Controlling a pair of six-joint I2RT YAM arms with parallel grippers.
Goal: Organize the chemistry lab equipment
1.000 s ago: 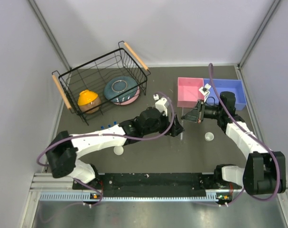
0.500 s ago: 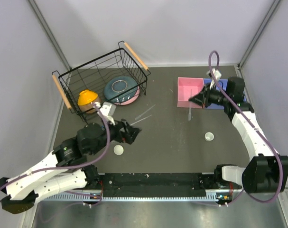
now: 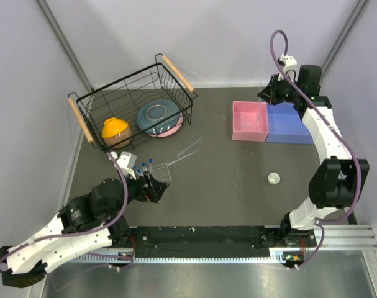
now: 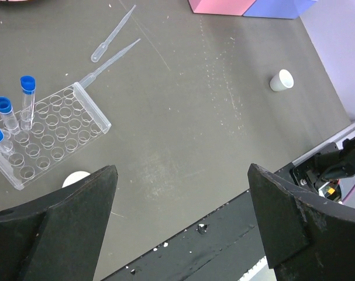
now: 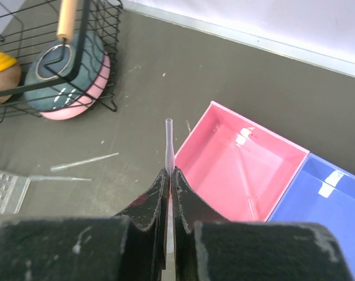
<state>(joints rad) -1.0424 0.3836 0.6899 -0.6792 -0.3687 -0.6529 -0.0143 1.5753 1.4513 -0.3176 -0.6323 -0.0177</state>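
Note:
A clear tube rack (image 4: 51, 132) lies flat on the mat with four blue-capped tubes (image 4: 27, 88) standing in its left end. In the top view the rack (image 3: 160, 170) sits just beyond my left gripper (image 3: 154, 188). That gripper (image 4: 183, 170) hangs wide open above the mat, holding nothing. Two thin clear rods (image 4: 110, 58) lie past the rack. One white cup (image 4: 281, 80) stands far right, and another (image 4: 78, 177) peeks out by my left finger. My right gripper (image 5: 168, 171) is shut on a clear rod (image 5: 169, 137), beside the pink bin (image 5: 241, 155).
A black wire basket (image 3: 132, 102) at the back left holds an orange bowl (image 3: 115, 129) and a teal-pink bowl (image 3: 158, 117). A pink bin (image 3: 250, 121) and a blue bin (image 3: 290, 124) sit side by side at the back right.
My left arm pulled back from the table's middle to the near left and opened its jaws wide. My right arm carried the rod from the middle to the far end of the pink bin.

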